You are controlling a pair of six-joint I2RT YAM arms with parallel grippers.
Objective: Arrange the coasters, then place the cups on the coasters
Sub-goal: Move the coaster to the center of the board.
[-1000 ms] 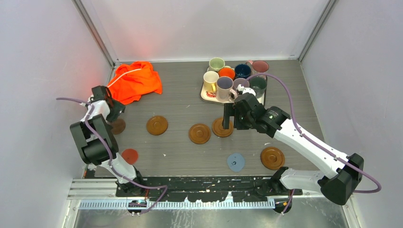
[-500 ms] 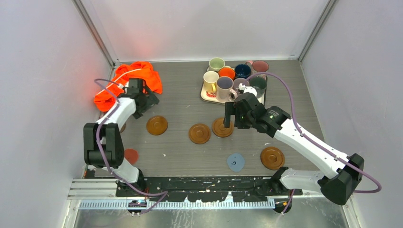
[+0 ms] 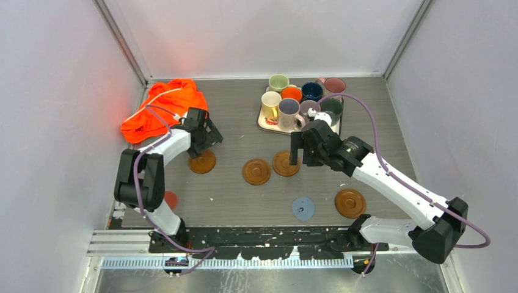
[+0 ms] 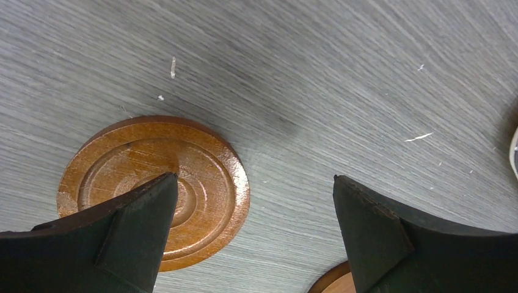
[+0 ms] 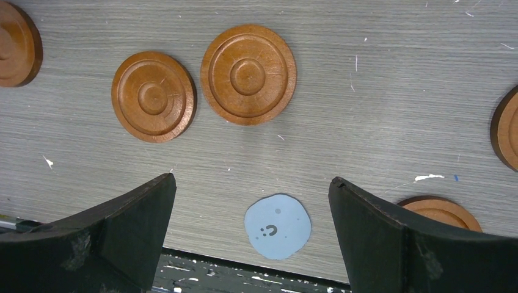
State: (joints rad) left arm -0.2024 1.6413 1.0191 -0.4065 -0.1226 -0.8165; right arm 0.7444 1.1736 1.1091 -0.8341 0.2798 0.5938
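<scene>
Three brown wood coasters lie in a rough row mid-table, and another wood coaster sits near right. A light-blue coaster lies in front, and a red coaster peeks out by the left arm. Several cups stand on the white tray at the back. My left gripper hangs open just behind the left wood coaster, with nothing between its jaws. My right gripper hovers open and empty behind the third wood coaster; further in front lies the light-blue coaster.
An orange cloth lies crumpled at the back left corner. Grey walls close in both sides and the back. The black base rail runs along the near edge.
My left arm has swung from the left wall to the right, ending over the left wood coaster. The right arm has barely moved. Both grippers stay open.
</scene>
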